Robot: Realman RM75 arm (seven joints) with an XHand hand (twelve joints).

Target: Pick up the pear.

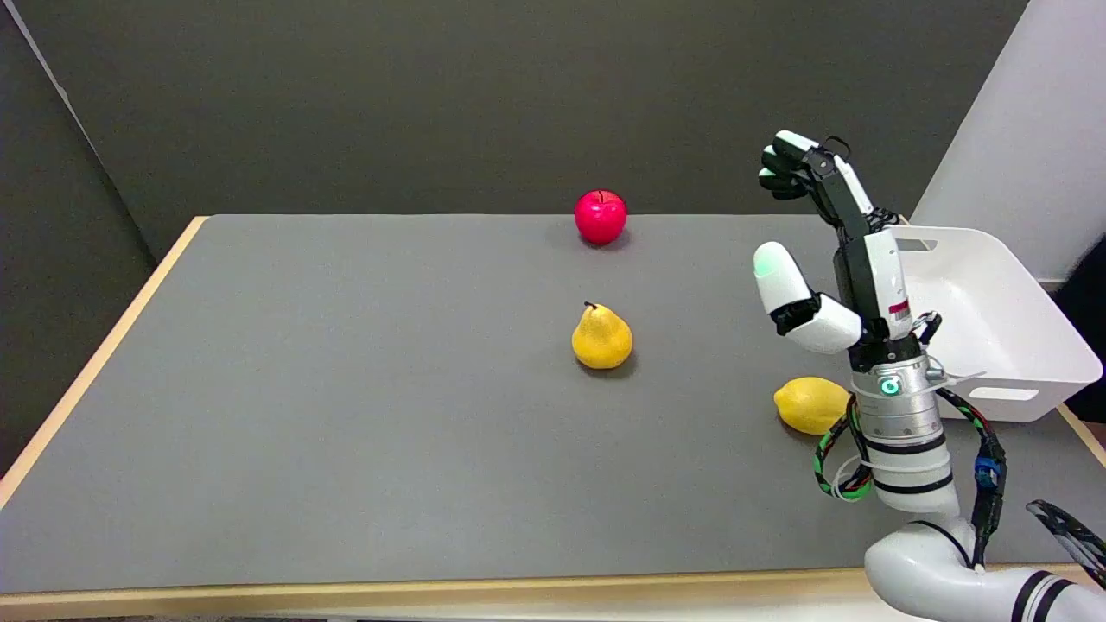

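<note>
The right hand [829, 259] is hovering with fingers apart, holding nothing. The pear [601, 337] is standing mid-table, well to its left. It should be swinging left, clearing the lemon [810, 405], and descending around the pear's wide belly.

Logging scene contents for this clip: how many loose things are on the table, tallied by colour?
Red: 1, the apple
Yellow: 2, the pear and the lemon
White: 1, the bin
Total: 4
</note>
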